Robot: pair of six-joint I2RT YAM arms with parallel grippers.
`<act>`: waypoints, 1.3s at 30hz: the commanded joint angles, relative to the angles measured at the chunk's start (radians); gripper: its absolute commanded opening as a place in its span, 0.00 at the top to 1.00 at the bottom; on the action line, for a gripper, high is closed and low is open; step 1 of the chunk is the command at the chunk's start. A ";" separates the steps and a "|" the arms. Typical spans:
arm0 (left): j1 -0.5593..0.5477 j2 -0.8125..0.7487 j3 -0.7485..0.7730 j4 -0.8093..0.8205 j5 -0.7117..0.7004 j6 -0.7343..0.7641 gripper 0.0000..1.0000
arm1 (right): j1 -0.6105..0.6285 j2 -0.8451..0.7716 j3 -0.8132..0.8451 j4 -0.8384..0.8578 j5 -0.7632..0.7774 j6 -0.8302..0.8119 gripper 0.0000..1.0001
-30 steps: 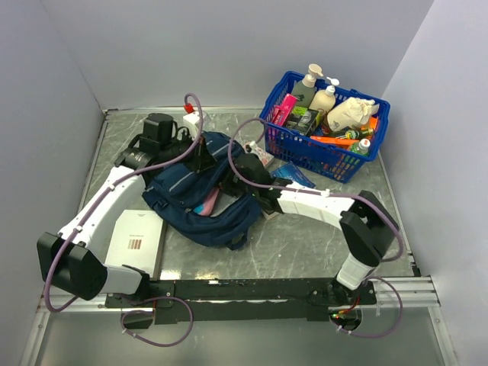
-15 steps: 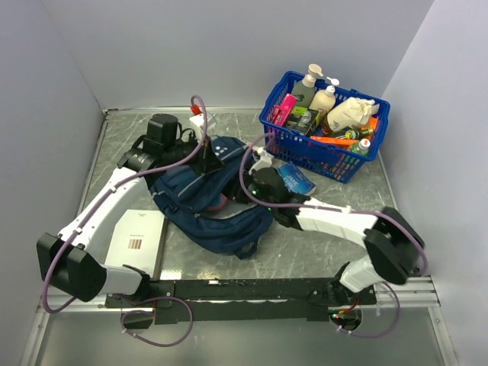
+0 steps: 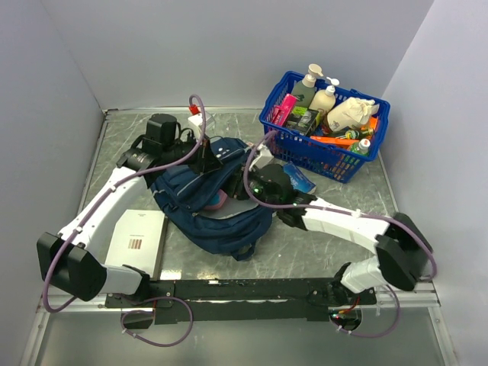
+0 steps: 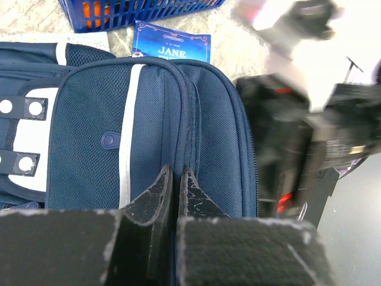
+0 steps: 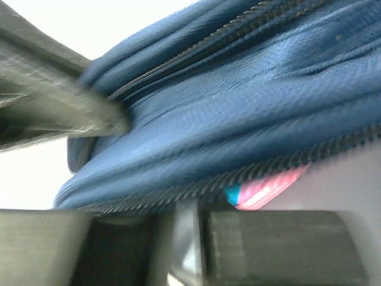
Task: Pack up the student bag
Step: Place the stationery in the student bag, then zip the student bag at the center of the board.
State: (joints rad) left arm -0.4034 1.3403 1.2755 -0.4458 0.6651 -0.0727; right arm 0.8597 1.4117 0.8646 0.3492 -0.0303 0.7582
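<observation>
Marble-patterned grey tabletop [image 3: 305,244], edged by a thin metal rim, sits between plain pale lilac walls [image 3: 191,53] at the back and on both sides. A black rail [image 3: 244,290] runs along its near edge, where both arms are bolted.

The student bag [image 3: 210,206] lies near the middle of the tabletop, its far end drawn up off the surface. The left jaws are clenched on a ridge of navy fabric between two zip lines at that raised end. In the left wrist view, the bag's white stripe [image 4: 128,125] runs just to the left of them. Beyond them, a blue book [image 4: 171,47] printed JANE lies flat on the stone, just in front of the blue basket [image 3: 324,158].

The right jaws are pressed against the bag's open side, across from the left jaws. Their wrist view is badly blurred. Blue fabric and a zip line lie beyond the two fingertips, and I cannot tell whether they are grasping it or standing released. A pink and teal object [image 5: 268,189] shows inside the opening, just past them.

The basket, crammed with bottles and packets, stands well beyond the right jaws in the far right corner. A white booklet [image 3: 136,238] lies on the tabletop, nearer than the left jaws and beside the bag.
</observation>
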 commanded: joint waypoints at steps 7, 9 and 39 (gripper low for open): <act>-0.063 0.105 0.028 0.211 -0.035 -0.099 0.99 | 0.192 -0.485 -0.092 -0.274 0.260 -0.293 0.51; -0.100 0.135 0.048 0.236 -0.039 -0.124 0.99 | 0.276 -0.487 -0.064 -0.344 0.306 -0.304 0.50; -0.072 0.205 0.199 0.294 -0.274 -0.463 0.99 | 0.490 0.070 0.378 -0.701 0.659 -0.221 0.30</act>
State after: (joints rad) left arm -0.5434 1.6627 1.4601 -0.2966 0.4591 -0.4709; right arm 1.3540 1.4269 1.1316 -0.3401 0.6022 0.5457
